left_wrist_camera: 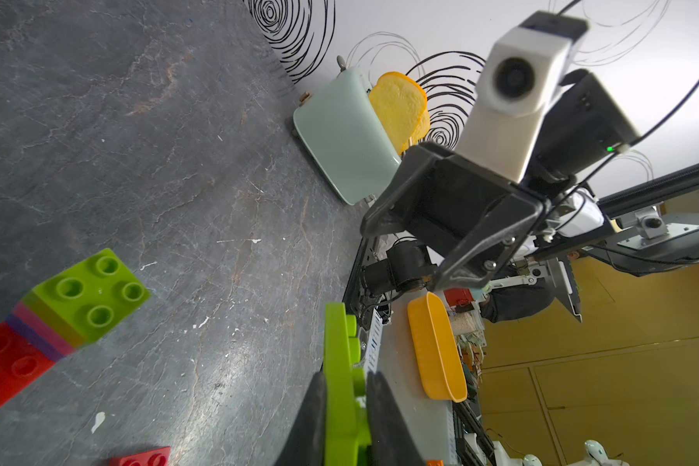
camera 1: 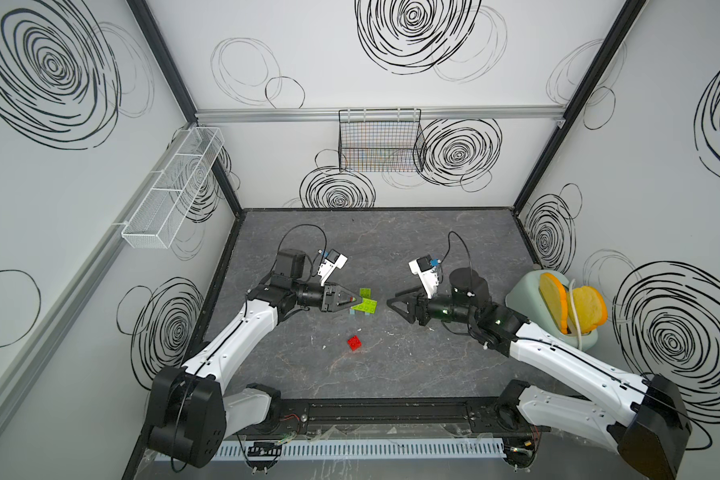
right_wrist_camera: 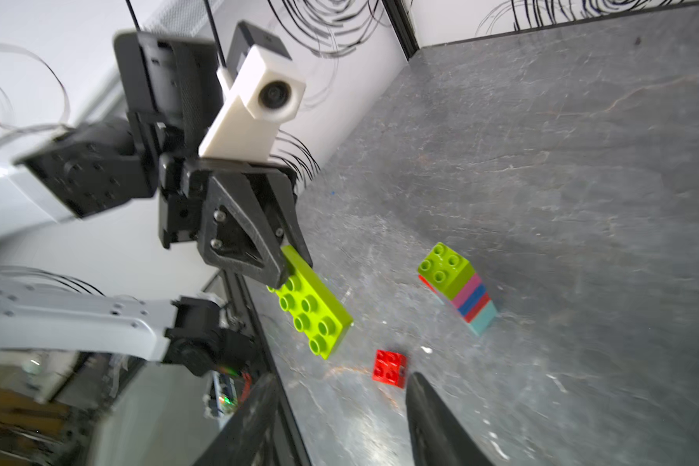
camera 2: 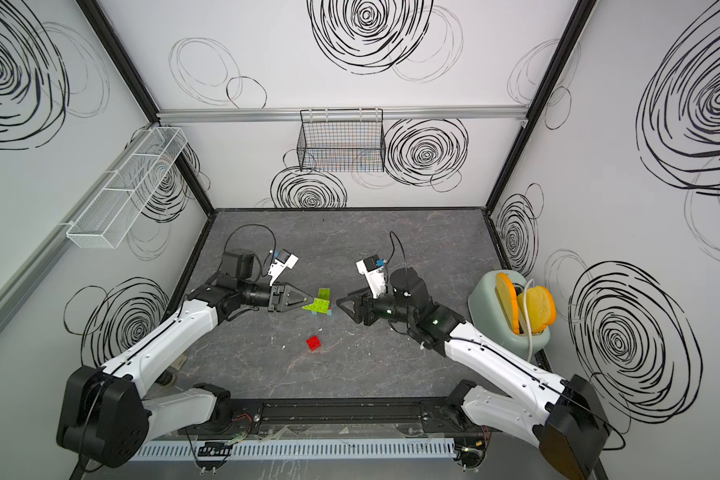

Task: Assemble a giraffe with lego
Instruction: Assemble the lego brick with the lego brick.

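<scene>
Holds lime brick [right_wrist_camera: 315,314] pinched in left gripper [right_wrist_camera: 295,266], right gripper [right_wrist_camera: 344,377] spread empty; head step, seemingly; next calls for passing it to the right gripper.

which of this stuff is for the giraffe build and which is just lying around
For the job: long lime brick in the left hand; half-built brick stack; loose red brick.
Lying about: toaster; toast slices; black wire basket; white mesh basket.
</scene>
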